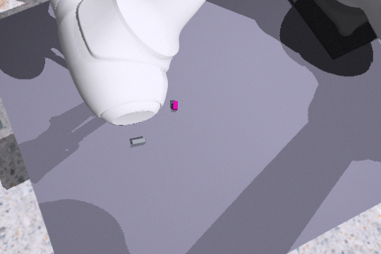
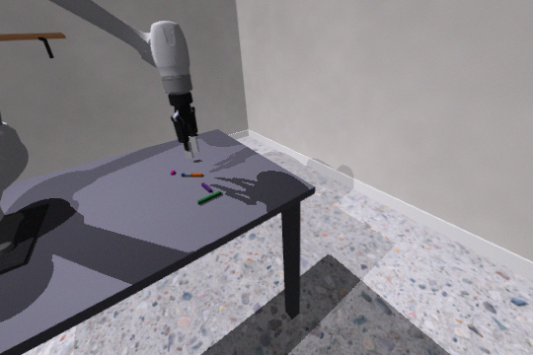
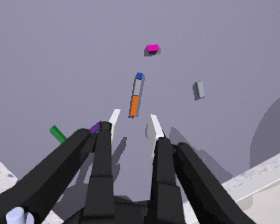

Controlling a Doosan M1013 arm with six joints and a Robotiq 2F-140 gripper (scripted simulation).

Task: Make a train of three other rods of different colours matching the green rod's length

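Note:
A blue rod (image 3: 140,76) (image 2: 183,175), a grey rod (image 3: 137,87) and an orange rod (image 3: 134,106) (image 2: 197,175) lie flat end to end in about one straight line; no gap between them can be made out. The green rod (image 3: 58,134) (image 2: 209,197) lies apart, with a purple rod (image 3: 95,128) (image 2: 206,187) near it, partly behind a finger in the wrist view. My gripper (image 3: 134,120) (image 2: 191,156) is open and empty, above the table just beyond the orange rod's outer end in the wrist view. In the top view the arm hides the row.
A magenta rod (image 1: 175,105) (image 2: 173,173) (image 3: 153,48) lies apart from the row, beyond its blue end. A second grey rod (image 1: 138,140) (image 2: 197,161) (image 3: 200,90) lies off to one side. The table (image 1: 226,147) (image 2: 133,205) carries broad arm shadows.

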